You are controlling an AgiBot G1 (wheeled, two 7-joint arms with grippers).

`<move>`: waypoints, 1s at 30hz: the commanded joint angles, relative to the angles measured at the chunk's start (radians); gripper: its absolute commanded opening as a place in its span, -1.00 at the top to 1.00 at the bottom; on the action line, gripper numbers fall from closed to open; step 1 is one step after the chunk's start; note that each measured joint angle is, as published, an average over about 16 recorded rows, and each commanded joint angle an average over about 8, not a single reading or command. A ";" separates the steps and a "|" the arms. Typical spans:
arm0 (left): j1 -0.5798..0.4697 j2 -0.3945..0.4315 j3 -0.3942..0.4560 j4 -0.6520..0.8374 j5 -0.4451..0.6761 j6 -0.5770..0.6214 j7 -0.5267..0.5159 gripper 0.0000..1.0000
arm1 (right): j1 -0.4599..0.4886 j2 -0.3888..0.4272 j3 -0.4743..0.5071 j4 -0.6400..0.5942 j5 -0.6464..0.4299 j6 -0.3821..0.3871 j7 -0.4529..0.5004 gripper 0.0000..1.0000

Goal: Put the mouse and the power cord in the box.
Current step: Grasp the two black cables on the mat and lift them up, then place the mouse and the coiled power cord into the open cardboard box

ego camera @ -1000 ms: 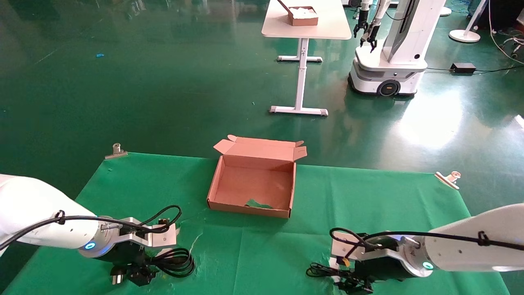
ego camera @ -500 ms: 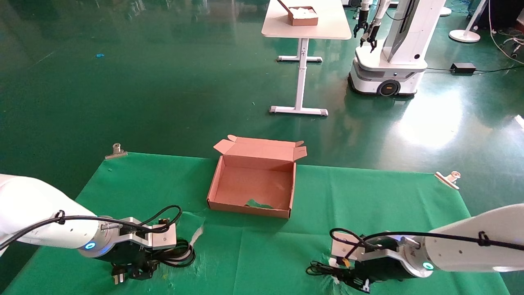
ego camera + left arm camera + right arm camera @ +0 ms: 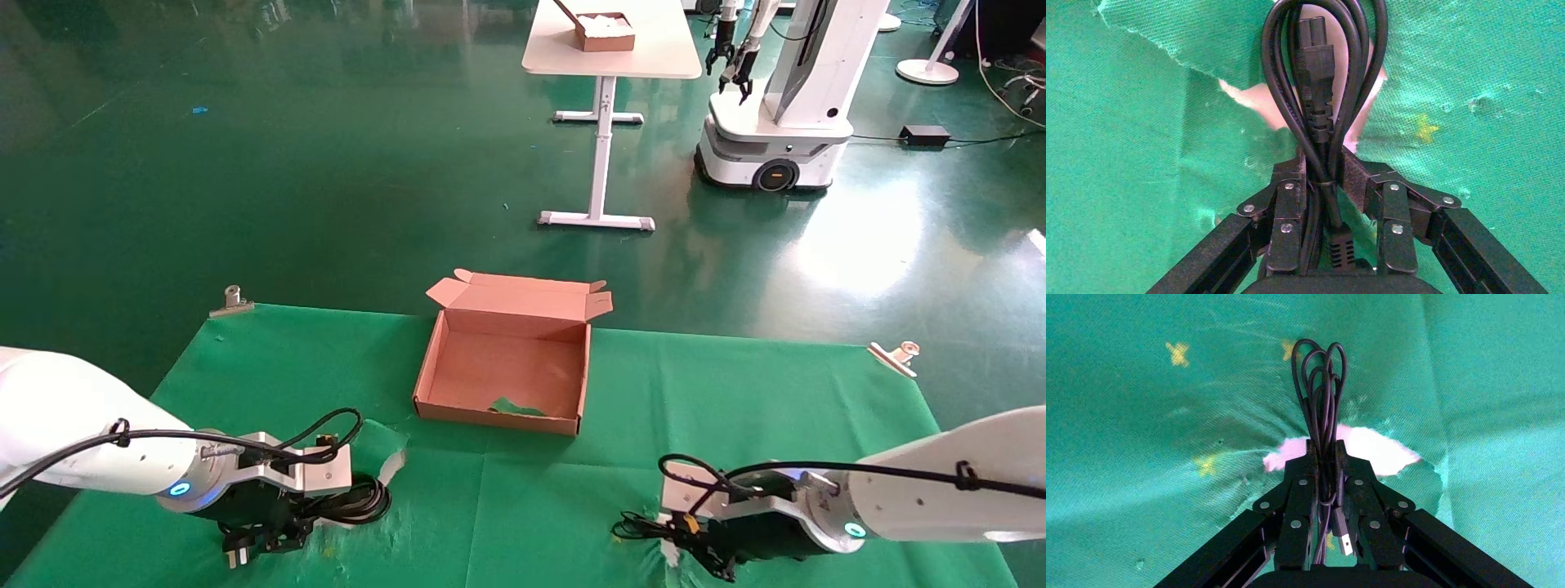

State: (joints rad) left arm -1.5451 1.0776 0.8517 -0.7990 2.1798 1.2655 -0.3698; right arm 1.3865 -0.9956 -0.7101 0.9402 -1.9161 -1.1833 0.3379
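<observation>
The box [image 3: 493, 417] stands open at the far middle of the green cloth, its flap lid back and a scrap of green cloth inside. At the near left, my left gripper [image 3: 263, 545] [image 3: 1324, 168] is shut on the power cord [image 3: 1315, 67] [image 3: 359, 502], whose loops and black connector stick out past the fingertips. At the near right, my right gripper [image 3: 704, 562] [image 3: 1325, 450] is shut on the mouse's thin looped cable [image 3: 1319, 380]. Its silver USB plug [image 3: 1344, 542] hangs between the fingers. The mouse body is hidden under that gripper.
The green cloth is torn under both grippers, baring pale table [image 3: 1376, 450] [image 3: 1248, 101]. A flap of cloth [image 3: 384, 445] stands up by the cord. Metal clips [image 3: 233, 300] [image 3: 895, 357] hold the far corners. Beyond stand a white table [image 3: 609, 49] and another robot [image 3: 776, 122].
The left gripper has closed on the cord, whose loops have shifted a little toward the far side, and a flap of torn cloth has risen beside them. The right gripper has shifted a little with the cable.
</observation>
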 commanded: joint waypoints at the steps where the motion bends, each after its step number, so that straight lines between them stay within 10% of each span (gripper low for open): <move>1: 0.000 0.001 0.001 0.001 0.003 -0.002 -0.002 1.00 | 0.008 0.003 0.007 -0.001 0.006 0.004 0.003 1.00; 16: -0.175 0.005 -0.127 0.032 -0.229 0.127 0.013 1.00 | 0.060 0.090 0.090 0.023 0.028 0.058 0.158 1.00; 30: -0.161 0.287 -0.051 0.253 -0.149 -0.351 0.185 1.00 | 0.105 0.146 0.120 0.017 0.019 0.076 0.179 1.00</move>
State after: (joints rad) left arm -1.7034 1.3452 0.8162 -0.5708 2.0152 0.9391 -0.1957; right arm 1.4898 -0.8482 -0.5892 0.9626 -1.8966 -1.1074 0.5214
